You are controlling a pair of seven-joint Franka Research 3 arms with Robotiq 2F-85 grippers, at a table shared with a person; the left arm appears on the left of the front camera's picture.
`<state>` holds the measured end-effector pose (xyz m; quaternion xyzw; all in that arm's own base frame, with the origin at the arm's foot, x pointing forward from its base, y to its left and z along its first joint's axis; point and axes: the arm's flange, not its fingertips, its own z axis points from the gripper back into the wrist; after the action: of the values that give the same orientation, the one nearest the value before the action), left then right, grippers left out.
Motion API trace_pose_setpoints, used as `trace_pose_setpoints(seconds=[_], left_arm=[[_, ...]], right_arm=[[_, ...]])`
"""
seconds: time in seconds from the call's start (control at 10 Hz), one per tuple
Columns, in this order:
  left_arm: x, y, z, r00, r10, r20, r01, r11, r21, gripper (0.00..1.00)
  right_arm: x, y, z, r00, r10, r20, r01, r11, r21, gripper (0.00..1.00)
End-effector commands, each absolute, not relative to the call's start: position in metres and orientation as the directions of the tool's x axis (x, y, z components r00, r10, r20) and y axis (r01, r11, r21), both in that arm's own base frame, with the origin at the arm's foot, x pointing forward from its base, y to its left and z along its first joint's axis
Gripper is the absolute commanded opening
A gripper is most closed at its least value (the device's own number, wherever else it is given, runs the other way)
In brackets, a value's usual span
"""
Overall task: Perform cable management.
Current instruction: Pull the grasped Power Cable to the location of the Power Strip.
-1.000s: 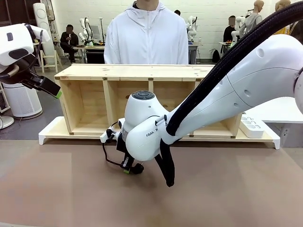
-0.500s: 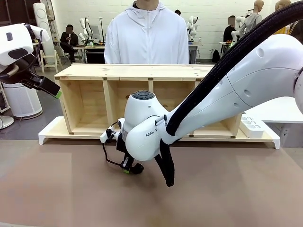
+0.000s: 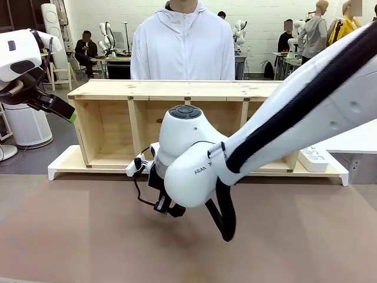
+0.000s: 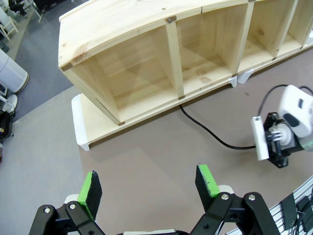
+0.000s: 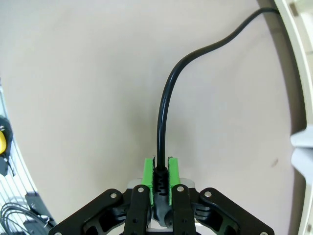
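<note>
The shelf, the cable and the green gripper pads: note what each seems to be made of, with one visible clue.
Shelf: unfinished pale wood, likely pine; grain and knots show. Cable: black, smooth, glossy sheath, probably rubber or plastic; it bends freely. Pads of the right gripper: matte green, perhaps rubber.

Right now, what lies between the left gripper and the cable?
Bare brown table and nothing else. The left wrist view shows that stretch from the left gripper to the cable.

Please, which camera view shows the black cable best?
The right wrist view: the cable is clamped between the green pads of the right gripper and curves away across the table. The left wrist view shows it running from the wooden shelf over the table. The front view shows a short loop beside that gripper.
</note>
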<state>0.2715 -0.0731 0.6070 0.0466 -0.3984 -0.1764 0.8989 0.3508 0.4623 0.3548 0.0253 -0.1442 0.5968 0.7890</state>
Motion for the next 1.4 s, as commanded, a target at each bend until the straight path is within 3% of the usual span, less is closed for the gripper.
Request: trace_pose_setpoints(seconds=[0.0, 0.8, 1.3], left_arm=[[0.273, -0.073, 0.608, 0.612, -0.362, 0.704, 0.28, 0.931, 0.235, 1.0], [0.273, -0.073, 0.608, 0.612, -0.362, 0.704, 0.28, 0.931, 0.235, 1.0], [0.273, -0.073, 0.608, 0.612, -0.362, 0.704, 0.28, 0.931, 0.235, 1.0]], right_arm=[[0.322, 0.432, 0.362, 0.303, 0.907, 0.294, -0.928, 0.351, -0.125, 0.15], [0.231, 0.311, 0.402, 0.598, 0.693, 0.402, -0.687, 0.702, -0.187, 0.15], [0.173, 0.253, 0.414, 0.702, 0.535, 0.469, -0.508, 0.839, -0.196, 0.15]])
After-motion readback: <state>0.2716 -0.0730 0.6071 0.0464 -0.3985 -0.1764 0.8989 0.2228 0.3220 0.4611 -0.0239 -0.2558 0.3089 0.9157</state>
